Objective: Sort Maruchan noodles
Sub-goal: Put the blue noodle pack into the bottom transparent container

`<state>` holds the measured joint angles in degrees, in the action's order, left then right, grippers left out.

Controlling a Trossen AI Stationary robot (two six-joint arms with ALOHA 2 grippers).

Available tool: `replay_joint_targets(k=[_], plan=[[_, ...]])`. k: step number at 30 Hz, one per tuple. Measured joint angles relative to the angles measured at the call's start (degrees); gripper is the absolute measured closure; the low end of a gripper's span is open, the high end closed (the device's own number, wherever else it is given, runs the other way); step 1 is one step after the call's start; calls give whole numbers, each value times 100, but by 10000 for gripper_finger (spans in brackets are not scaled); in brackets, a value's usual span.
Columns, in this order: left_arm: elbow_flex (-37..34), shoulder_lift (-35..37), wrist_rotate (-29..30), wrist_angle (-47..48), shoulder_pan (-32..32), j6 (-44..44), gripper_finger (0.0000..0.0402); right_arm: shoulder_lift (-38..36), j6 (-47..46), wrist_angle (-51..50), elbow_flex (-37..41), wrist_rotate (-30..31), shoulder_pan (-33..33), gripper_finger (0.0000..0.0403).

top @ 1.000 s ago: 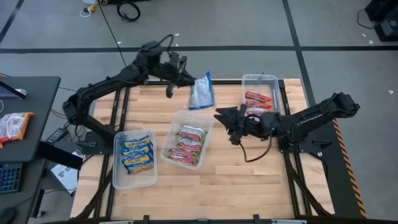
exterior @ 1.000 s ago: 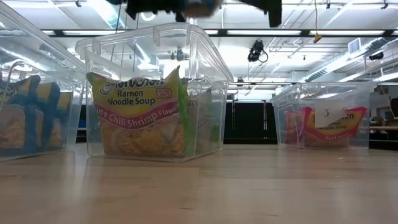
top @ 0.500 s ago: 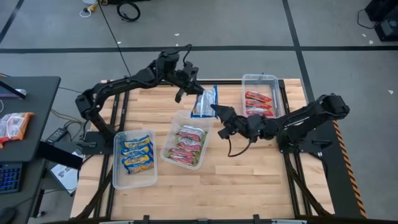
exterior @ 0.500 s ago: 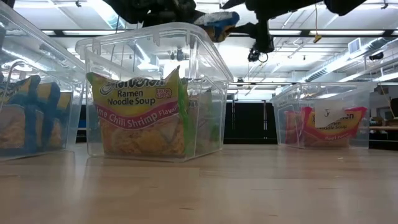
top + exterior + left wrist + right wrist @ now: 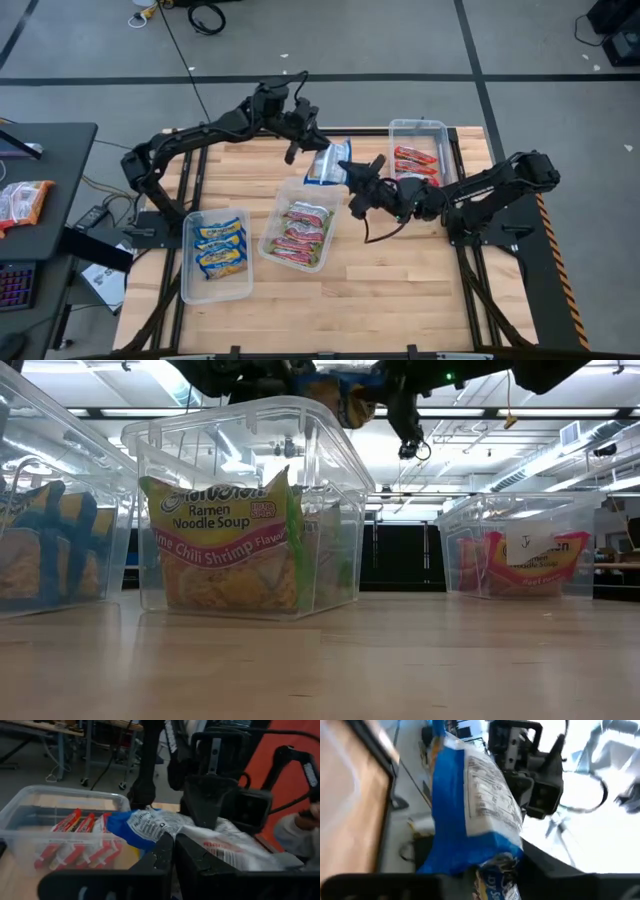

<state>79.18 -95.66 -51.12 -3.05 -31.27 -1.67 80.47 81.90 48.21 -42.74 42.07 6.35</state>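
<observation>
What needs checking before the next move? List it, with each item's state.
1. Left pincer shut on the blue packet: ok.
2. Right pincer up against the packet: ok.
3. Right pincer actually holding the packet: cannot tell.
4. Packet in the air, clear of the table: ok.
5. Left tub, which holds the blue-and-yellow kind, has bare floor left at its near end: ok.
</observation>
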Motion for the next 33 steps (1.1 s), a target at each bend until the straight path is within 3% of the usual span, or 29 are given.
replay_joint_targets(k=[4,7,15,19,24,26,28,33], plan=[[0,0,197,26,2,-19,373,0,-1349,1,0,-131,-2,356],[0,65,202,32,-33,-11,348,-30,-2232,8,0,-275,-4,378],[118,991,383,251,-367,676,216,-796,-5181,-822,0,-186,-19,368],[122,1443,593,592,-385,1052,148,-1350,-6653,-1662,0,-619,-172,374],[126,1521,673,1342,-9,1394,101,-1797,-7300,-2865,0,-1017,-550,374],[125,1484,1123,1649,279,1570,96,-1844,-7292,-3527,-29,-974,-704,374],[125,1426,1983,1937,618,1891,95,-1761,-7397,-4532,-261,-884,-814,374],[118,1168,3980,2133,1443,2529,95,-999,-7856,-6751,-1490,-877,-881,375]])
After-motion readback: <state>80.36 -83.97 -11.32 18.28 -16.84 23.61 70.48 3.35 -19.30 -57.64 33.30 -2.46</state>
